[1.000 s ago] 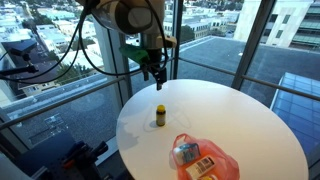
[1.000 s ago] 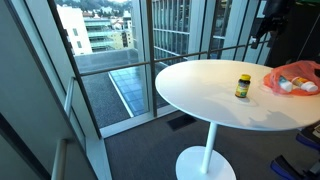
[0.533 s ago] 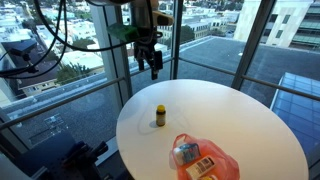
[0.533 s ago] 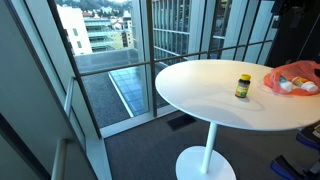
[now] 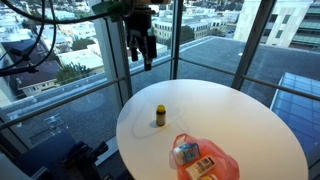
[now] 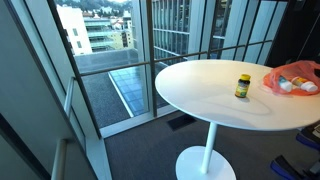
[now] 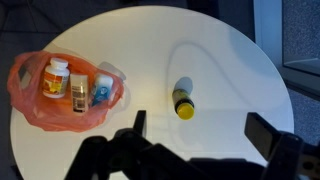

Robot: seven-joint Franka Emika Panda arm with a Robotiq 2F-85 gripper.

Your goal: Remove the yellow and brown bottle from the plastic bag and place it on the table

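Bottle (image 5: 160, 116) stands upright on the table (image 5: 240, 115), well apart from the bag (image 5: 205, 160). It's a small hard cylinder with a yellow cap and brown body. Place step looks done to me, so you have nothing more to grasp, only parking the arm. Gripper (image 5: 141, 60) hangs high over the table's window side, jaws spread wide, holding nothing. Bag is thin, crinkly orange-red plastic, mouth open, with a few small bottles inside. Table is round, white and smooth on one pedestal. Mind the glass when you park.
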